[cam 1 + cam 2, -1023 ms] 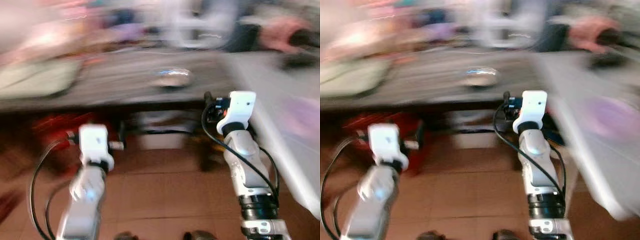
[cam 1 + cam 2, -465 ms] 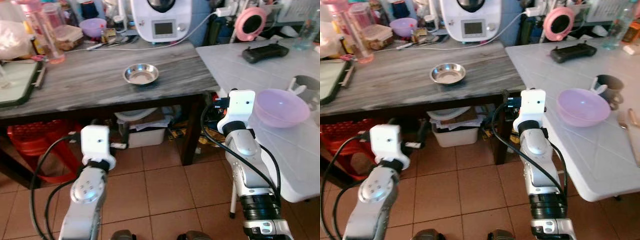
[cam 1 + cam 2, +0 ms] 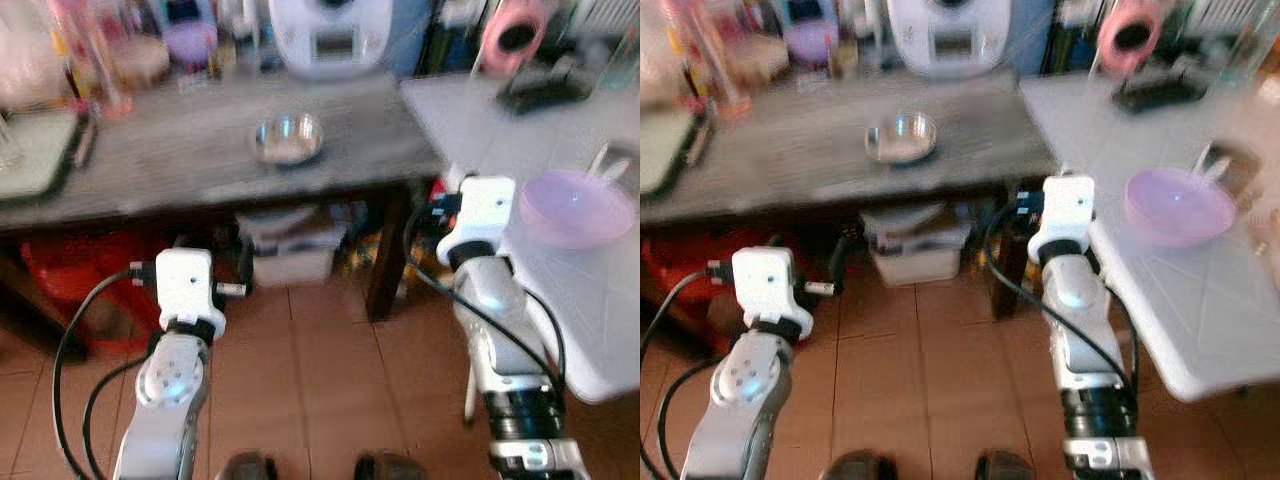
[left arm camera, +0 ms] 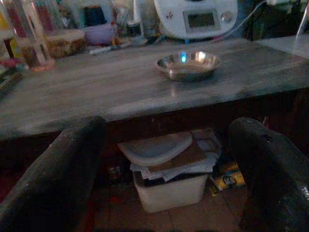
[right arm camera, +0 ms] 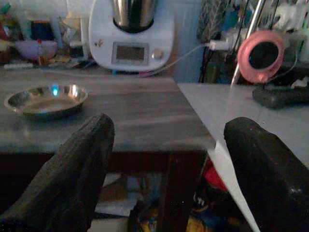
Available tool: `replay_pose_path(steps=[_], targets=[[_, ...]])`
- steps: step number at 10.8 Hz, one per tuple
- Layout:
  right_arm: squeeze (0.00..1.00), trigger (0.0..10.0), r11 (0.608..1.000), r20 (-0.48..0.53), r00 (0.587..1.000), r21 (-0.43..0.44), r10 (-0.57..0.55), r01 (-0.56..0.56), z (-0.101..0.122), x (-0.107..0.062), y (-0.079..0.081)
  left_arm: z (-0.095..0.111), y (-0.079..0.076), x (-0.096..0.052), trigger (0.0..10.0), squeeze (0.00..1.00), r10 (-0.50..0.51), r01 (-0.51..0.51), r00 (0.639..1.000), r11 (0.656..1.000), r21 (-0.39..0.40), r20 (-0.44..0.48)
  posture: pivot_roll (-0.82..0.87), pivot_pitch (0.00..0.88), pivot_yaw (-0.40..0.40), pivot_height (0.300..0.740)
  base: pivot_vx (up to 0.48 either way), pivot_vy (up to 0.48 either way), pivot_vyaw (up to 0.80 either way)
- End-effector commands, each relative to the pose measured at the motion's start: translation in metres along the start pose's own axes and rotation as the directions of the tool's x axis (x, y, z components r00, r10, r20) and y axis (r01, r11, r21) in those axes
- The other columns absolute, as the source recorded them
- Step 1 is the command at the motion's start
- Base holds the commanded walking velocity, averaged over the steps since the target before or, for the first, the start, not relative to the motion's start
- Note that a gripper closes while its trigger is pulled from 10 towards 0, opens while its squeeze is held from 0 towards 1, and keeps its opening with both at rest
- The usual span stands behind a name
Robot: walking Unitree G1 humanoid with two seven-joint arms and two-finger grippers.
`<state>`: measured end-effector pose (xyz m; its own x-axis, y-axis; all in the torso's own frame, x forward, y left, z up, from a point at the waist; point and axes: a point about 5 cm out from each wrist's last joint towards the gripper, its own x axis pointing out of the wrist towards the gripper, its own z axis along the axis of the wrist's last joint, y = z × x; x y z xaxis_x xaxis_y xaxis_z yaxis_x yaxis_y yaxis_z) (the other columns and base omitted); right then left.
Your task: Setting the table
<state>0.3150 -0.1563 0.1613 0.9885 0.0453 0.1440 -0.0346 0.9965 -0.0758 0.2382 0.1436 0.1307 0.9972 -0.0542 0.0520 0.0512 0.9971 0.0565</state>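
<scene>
Your left hand (image 4: 164, 193) and right hand (image 5: 164, 183) both gape wide and hold nothing, short of the grey table (image 3: 180, 165) carrying an empty steel bowl (image 3: 288, 138), with the empty purple bowl (image 3: 575, 207) on the white table (image 3: 600, 310) to your right.

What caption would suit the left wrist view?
Open left gripper faces a steel bowl on the grey wooden table.

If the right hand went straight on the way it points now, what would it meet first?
Probably the white machine at the back of the dark wooden table, or the wall beside it. The right hand is open and empty, aimed level, above the table's near edge; the steel bowl lies off to one side. Depth is unclear.
</scene>
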Motion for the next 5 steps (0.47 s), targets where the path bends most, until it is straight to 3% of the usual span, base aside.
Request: replay_pose_path(steps=[1,5], targets=[[0.0,10.0,1.0,0.012,1.0,-0.001,-0.004,0.004,0.002,-0.004,-0.002,0.001,0.005,-0.002,10.0,0.0,0.019,-0.019,1.0,0.999,0.028,-0.004,0.06,0.102,0.041,0.74,-0.345,0.0,0.0],[0.0,10.0,0.999,-0.017,1.0,-0.042,0.004,-0.005,-0.01,-0.034,-0.009,-0.003,0.009,-0.015,10.0,0.0,0.022,-0.021,0.999,0.999,0.038,-0.041,0.06,0.12,0.044,0.74,-0.329,0.0,0.0]])
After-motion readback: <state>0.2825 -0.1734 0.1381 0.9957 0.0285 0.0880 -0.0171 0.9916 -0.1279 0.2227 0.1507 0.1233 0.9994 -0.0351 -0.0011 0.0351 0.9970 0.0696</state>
